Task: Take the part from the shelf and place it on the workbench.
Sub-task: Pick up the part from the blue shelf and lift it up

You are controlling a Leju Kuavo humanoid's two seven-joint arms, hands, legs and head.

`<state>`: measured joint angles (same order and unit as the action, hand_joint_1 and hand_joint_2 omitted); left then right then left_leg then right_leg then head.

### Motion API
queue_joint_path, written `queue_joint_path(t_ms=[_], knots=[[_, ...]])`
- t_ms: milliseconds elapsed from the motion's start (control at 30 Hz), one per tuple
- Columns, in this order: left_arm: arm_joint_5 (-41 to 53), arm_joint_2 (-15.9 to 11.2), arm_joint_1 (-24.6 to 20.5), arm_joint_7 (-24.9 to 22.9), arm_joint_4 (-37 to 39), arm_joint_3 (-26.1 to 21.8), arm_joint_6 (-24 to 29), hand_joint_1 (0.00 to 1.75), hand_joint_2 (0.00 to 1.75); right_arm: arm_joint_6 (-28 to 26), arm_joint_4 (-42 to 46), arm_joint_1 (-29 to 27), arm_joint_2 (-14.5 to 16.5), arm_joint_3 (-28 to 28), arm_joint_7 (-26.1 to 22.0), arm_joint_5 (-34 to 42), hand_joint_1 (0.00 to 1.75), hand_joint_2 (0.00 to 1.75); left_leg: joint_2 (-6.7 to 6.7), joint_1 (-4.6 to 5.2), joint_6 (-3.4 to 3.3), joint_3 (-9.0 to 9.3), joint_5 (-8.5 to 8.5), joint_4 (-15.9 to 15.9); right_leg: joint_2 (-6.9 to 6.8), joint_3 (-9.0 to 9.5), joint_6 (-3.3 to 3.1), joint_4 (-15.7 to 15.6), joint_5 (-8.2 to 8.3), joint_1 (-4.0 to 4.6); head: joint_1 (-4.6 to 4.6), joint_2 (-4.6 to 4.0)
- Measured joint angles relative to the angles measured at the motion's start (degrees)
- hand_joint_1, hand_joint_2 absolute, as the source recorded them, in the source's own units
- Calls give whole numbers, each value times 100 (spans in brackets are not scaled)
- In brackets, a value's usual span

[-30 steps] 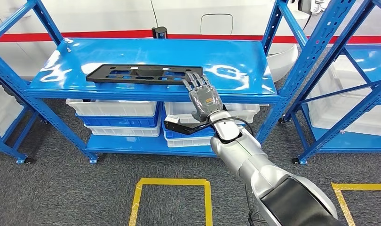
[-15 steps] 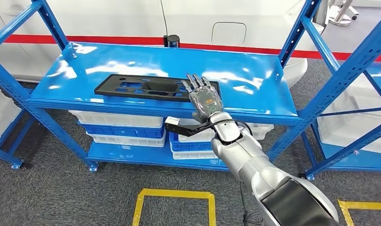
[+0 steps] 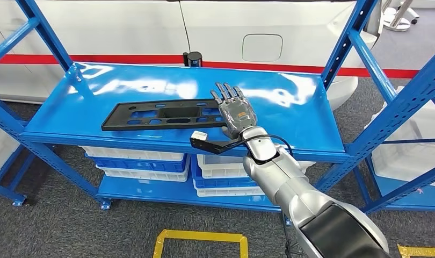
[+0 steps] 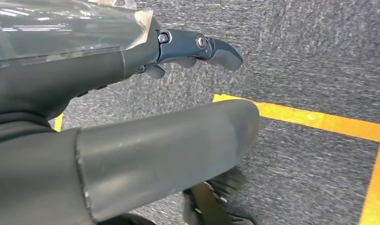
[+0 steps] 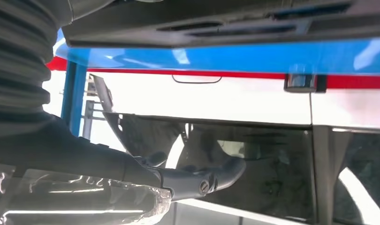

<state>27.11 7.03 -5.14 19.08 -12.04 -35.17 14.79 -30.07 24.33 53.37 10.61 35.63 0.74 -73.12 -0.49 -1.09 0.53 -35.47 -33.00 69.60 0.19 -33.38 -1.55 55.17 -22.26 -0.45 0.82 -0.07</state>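
- Right now the right hand [image 3: 236, 114] lies over the near end of the black part [image 3: 164, 114], fingers stretched flat; whether it grips the part, I cannot tell.
- One part lies flat on the top blue shelf [image 3: 280, 115], near its front edge.
- Likely risk: the long, flat part could tip or slide off, being taken by one end.
- Left hand [image 4: 197, 49] hangs over the carpet, holding nothing.
- Four white bins [image 3: 140, 161] sit below.

Workshop or factory floor — blue steel shelving [image 3: 178, 141], stacked plastic bins [image 3: 137, 160], yellow floor tape [image 3: 202, 235]
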Motion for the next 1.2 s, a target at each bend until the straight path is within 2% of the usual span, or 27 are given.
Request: queue_joint_path(t_ms=[33, 67, 100, 167, 200, 233, 333, 400, 433, 500, 533, 567, 600, 667, 733, 767, 867, 900, 1033, 1200], knots=[[8, -4, 4, 1, 0, 0, 5, 0, 0, -1, 0, -13, 2, 1, -3, -4, 0, 175, 8, -23, 41, -150, -110, 65, 9, 9, 3, 5, -28, -1, 6, 0], [21, -9, 6, 3, 0, 0, 10, 0, 0, -1, 0, -25, 2, 1, -4, -8, 0, 175, 18, -51, 76, -218, -87, -27, 19, 22, 20, 18, -61, -8, 9, 0], [34, -15, 6, 6, 0, 0, 16, 0, 0, -1, 1, -33, 2, 2, -4, -13, 0, 175, 27, -81, 109, -193, 106, -283, 29, 39, 46, 43, -99, -20, 9, 0], [53, -19, 5, 12, 3, 0, 24, 0, 0, -1, 1, -41, 0, 1, -5, -21, 0, 175, 44, -119, 161, -53, 624, -863, 37, 69, 108, 102, -181, -38, 9, 0], [56, -14, 3, 14, 6, 0, 27, 0, 0, -1, 1, -42, -1, 1, -7, -25, 0, 175, 54, -118, 168, -17, 752, -1064, 39, 72, 141, 136, -216, -38, 12, 0], [60, -9, 0, 18, 9, 0, 28, 0, 0, -2, 2, -39, -1, 1, -8, -26, 0, 175, 74, -106, 142, -10, 759, -1108, 41, 52, 178, 159, -246, -29, 18, 0], [72, -5, 14, 30, 10, 0, 35, 0, 0, -9, 16, -41, -6, -5, -17, -28, 0, 175, 99, -72, -38, -6, 771, -1056, 34, 0, 317, 234, -347, 14, 5, 0], [78, 1, 11, 37, 11, 0, 38, 0, 0, -11, 28, -36, -19, -12, -23, -28, 0, 175, 91, -74, -124, 24, 818, -1079, 19, -86, 359, 465, -473, 12, -17, 0], [80, 3, 2, 39, 10, 0, 38, 0, 0, -12, 32, -38, -25, -14, -27, -30, 0, 175, 91, -75, -155, 40, 815, -1087, 15, -231, 351, 745, -589, 1, -26, 0], [82, 2, -6, 42, 10, 0, 38, 0, 0, -12, 35, -63, -34, -14, -32, -34, 0, 175, 88, -60, -193, 58, 783, -1086, 11, -664, 323, 1513, -854, -9, -45, 0], [82, 2, -6, 42, 10, 0, 38, 0, 0, -13, 35, -85, -42, -14, -33, -37, 0, 175, 82, -51, -204, 70, 765, -1085, 11, -869, 328, 1824, -928, -10, -49, 0], [82, 2, -5, 42, 11, 0, 38, 0, 0, -13, 35, -105, -51, -14, -33, -39, 0, 175, 75, -42, -207, 86, 745, -1085, 11, -974, 350, 1935, -914, -9, -52, 0], [82, 3, -4, 42, 11, 0, 38, 0, 0, -14, 35, -119, -59, -14, -33, -41, 0, 175, 65, -36, -204, 112, 723, -1084, 11, -964, 384, 1816, -806, -9, -54, 0], [83, 7, -6, 42, 11, 0, 38, 0, 0, -14, 35, -121, -68, -14, -33, -43, 0, 175, 48, -30, -178, 180, 670, -1086, 5, -669, 436, 1068, -430, -8, -59, 0], [84, 9, -15, 44, 11, 0, 38, 0, 0, -13, 37, -111, -68, -14, -48, -42, 0, 175, 34, -2, -128, 230, 611, -1080, -3, -375, 402, 442, -161, 20, -59, 0], [84, 7, -16, 45, 11, 0, 38, 0, 0, -9, 39, -114, -66, -13, -71, -40, 0, 175, 29, 14, -134, 240, 587, -1077, -6, -312, 370, 316, -107, 16, -56, 0], [92, -3, -17, 46, 11, 0, 38, 0, 0, 26, 53, -149, -27, -9, -157, -62, 0, 175, 38, 21, -211, 265, 566, -1099, 8, -293, 324, 285, -81, -5, -51, 0], [97, -2, -19, 48, 11, 0, 38, 0, 0, 47, 61, -166, -4, -4, -169, -84, 0, 175, 46, 17, -210, 282, 567, -1121, 16, -290, 313, 285, -88, 2, -52, 0], [116, 5, -33, 52, 11, -1, 42, 0, 0, 98, 81, -288, 68, 49, -168, -196, 0, 175, 62, 16, -160, 359, 552, -1201, 29, -260, 253, 284, -126, 10, -51, 0], [120, 8, -42, 64, 11, 0, 75, 0, 0, 55, 87, -345, 97, 91, -98, -237, 0, 175, 63, 9, -81, 384, 558, -1238, 29, -252, 231, 284, -139, 20, -51, 0]])
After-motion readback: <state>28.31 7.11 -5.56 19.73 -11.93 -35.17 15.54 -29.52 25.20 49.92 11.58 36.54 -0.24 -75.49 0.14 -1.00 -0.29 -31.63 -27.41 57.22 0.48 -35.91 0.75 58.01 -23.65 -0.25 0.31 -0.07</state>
